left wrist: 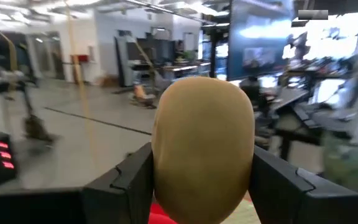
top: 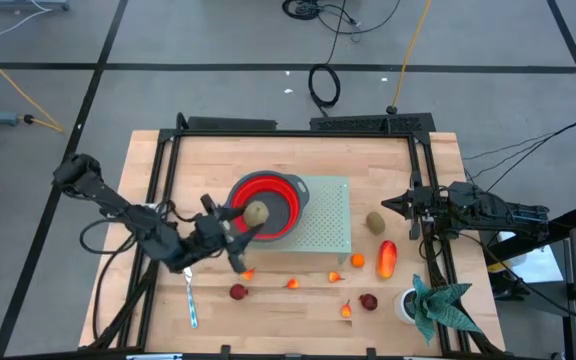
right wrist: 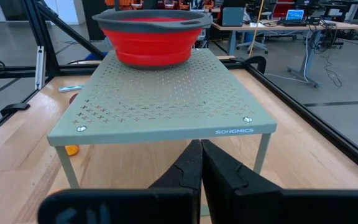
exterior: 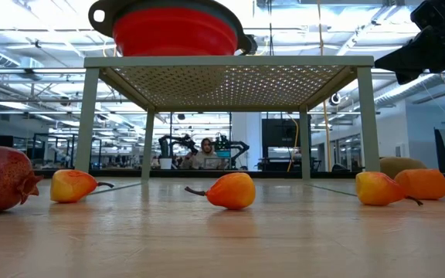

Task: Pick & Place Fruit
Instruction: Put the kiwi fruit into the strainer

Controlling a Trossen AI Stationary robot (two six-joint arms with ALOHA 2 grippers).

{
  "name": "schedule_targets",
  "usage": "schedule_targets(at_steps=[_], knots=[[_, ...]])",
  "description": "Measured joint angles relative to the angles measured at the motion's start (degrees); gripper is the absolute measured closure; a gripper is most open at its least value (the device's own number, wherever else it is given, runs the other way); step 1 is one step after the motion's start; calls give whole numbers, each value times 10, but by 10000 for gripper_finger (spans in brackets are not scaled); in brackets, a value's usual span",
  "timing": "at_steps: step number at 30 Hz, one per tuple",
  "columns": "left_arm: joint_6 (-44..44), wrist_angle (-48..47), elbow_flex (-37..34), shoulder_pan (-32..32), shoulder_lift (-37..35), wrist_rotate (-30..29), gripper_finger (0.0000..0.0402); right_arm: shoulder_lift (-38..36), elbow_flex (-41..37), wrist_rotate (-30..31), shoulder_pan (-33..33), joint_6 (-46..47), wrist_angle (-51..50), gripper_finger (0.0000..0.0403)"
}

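A red bowl (top: 278, 195) with a grey rim stands on a pale green perforated stand (top: 328, 225) at the table's middle. My left gripper (top: 251, 217) reaches over the bowl from the left, shut on a brownish-green kiwi (left wrist: 204, 146). My right gripper (top: 392, 205) waits shut at the table's right side, facing the stand (right wrist: 166, 99). On the table lie another kiwi (top: 376, 221), a longer red-orange piece (top: 386, 257), two dark red round fruits (top: 237, 291) (top: 368, 300), and several tiny orange ones (top: 293, 283). My left gripper pinches the kiwi's two opposite long sides (left wrist: 160, 168) between its two fingers (left wrist: 129, 183). The fingers come level from the table's left. The kiwi is lifted clear, above the bowl's inside, standing on end between the fingers in the wrist view.
A silver knife (top: 189, 297) lies near the front left, close under my left arm. A green leafy plant in a white pot (top: 430, 305) stands at the front right corner. A black frame (top: 168, 170) runs along the table's edges.
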Motion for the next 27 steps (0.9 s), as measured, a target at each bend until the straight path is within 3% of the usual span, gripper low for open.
schedule_targets(at_steps=[6, 9, 18, 27], knots=[[51, -10, 0, 48, 0, 1, 190, 0, 0, 0, 0, 0, 0, 403], [55, -66, 14, 72, 0, 20, 190, 0, 0, 0, 0, 0, 0, 403], [-104, -469, 166, 164, 0, 173, 190, 0, 0, 0, 0, 0, 0, 403], [-211, -677, 257, 245, 0, 323, 190, 0, 0, 0, 0, 0, 0, 403]])
